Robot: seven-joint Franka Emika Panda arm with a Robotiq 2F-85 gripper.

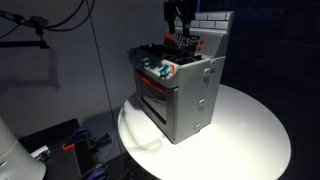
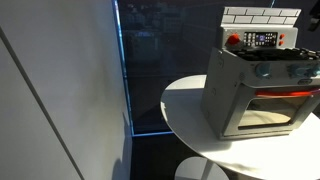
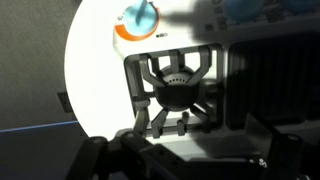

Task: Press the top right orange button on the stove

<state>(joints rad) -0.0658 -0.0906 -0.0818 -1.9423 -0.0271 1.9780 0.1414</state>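
The grey toy stove [image 1: 190, 95] stands on a round white table [image 1: 250, 135] and also shows in the other exterior view [image 2: 255, 90]. Its white brick back wall [image 2: 260, 15] carries a dark button panel [image 2: 262, 39] with an orange button at each end [image 2: 233, 40]. My gripper [image 1: 180, 42] hangs over the stove top, just in front of the back wall. In the wrist view it [image 3: 195, 150] looks down on a black burner [image 3: 180, 85], its dark fingers apart and empty. A teal knob with an orange ring [image 3: 137, 18] lies beyond. Part of the panel shows at the bottom of the wrist view.
The table edge drops off close to the stove's front [image 3: 85, 90]. A tall pale panel [image 2: 60, 90] stands beside the table. Black equipment sits low by the table, cables hang high at the left, and a dark window closes the back.
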